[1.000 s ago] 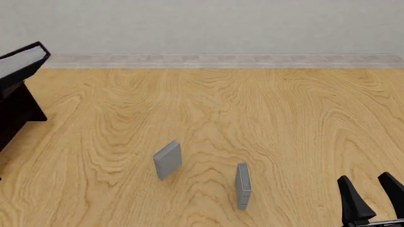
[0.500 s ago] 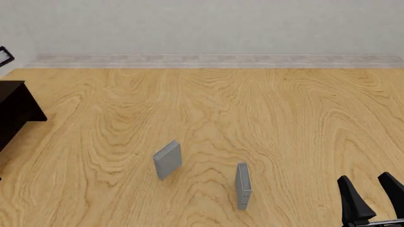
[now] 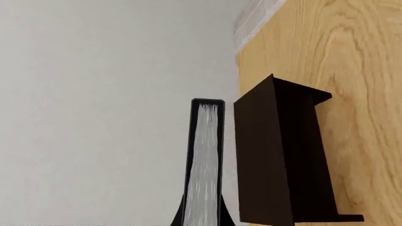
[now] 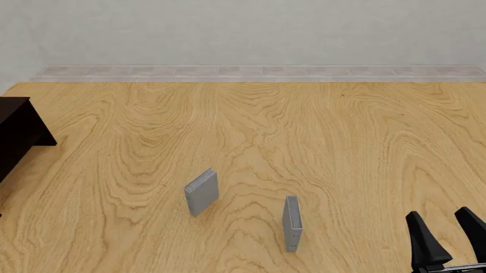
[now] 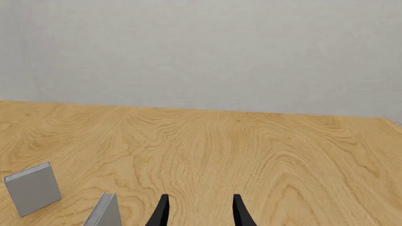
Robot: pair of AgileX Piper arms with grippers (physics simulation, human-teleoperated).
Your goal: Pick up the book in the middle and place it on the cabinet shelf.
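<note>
In the left wrist view the thick black book (image 3: 204,155) with white page edges stands edge-on between the fingers of my left gripper (image 3: 202,215), which is shut on it. The dark brown cabinet (image 3: 276,155) lies right beside the book, a narrow gap apart. In the front view only a corner of the cabinet (image 4: 19,133) shows at the far left edge; the book and the left gripper are out of that view. My right gripper (image 4: 448,236) is open and empty at the front right, and also shows in its own wrist view (image 5: 199,212).
Two small grey books stand on the wooden table: one left of centre (image 4: 201,192) (image 5: 33,188), one nearer the front (image 4: 292,223) (image 5: 103,213). A pale wall (image 4: 243,34) runs along the table's far edge.
In the front view the black book at the upper left slid out past the left edge and is gone from that view. The right gripper and grey books have not moved.
</note>
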